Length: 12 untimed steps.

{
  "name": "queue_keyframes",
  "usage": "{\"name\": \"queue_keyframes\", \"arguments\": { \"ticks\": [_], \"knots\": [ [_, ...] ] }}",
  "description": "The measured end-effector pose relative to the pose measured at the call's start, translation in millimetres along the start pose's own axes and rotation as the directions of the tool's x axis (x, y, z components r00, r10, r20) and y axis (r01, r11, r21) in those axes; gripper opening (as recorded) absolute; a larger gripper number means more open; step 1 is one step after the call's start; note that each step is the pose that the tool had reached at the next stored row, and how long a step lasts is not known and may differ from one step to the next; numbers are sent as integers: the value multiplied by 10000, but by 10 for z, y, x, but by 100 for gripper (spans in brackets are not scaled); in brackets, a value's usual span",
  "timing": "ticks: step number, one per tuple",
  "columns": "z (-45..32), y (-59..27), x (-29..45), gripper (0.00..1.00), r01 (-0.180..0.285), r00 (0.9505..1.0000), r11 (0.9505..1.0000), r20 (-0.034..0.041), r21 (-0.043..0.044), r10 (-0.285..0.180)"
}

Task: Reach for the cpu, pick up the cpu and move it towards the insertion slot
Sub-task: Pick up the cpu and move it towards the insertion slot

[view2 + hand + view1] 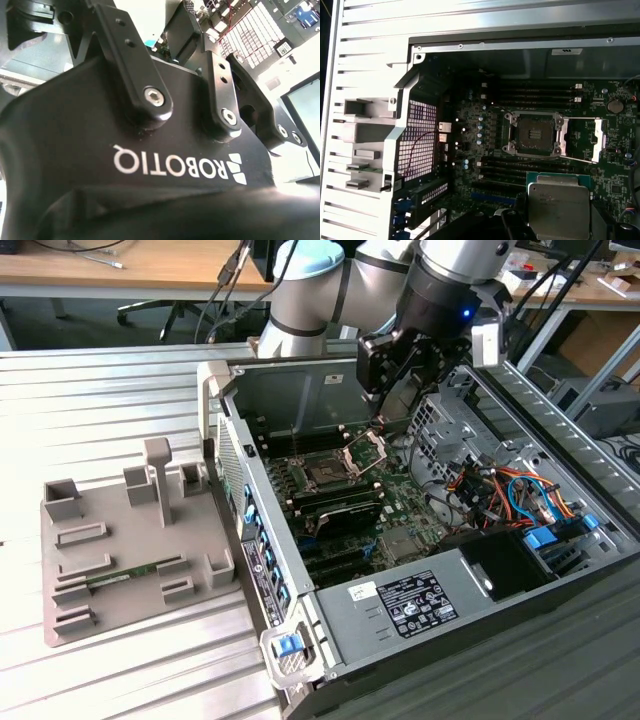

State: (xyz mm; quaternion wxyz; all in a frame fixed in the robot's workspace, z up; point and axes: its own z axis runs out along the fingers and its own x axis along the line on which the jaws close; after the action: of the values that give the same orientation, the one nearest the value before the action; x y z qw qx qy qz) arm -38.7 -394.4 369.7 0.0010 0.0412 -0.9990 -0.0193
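Gripper (392,375) hangs above the rear of the open computer case (400,610), fingers closed on the cpu (559,205), which sits flat in the grip, silvery lid up, in the first wrist view. Insertion slot (534,133) lies on the motherboard (480,150) just beyond the chip, metal frame swung open, dark centre exposed. Grey fixture tray (120,550) rests beside the case, at the exterior view's left.

A ribbed metal table (110,410) carries a grey parts holder (130,550) on the exterior view's left, with an open computer case (400,620) just beside it.
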Motion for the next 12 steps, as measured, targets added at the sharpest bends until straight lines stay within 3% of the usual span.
{"name": "queue_keyframes", "arguments": {
  "ticks": [12],
  "knots": [
    [27,-1,0,55,0,10000,10000,1,-1,0]
  ]
}}
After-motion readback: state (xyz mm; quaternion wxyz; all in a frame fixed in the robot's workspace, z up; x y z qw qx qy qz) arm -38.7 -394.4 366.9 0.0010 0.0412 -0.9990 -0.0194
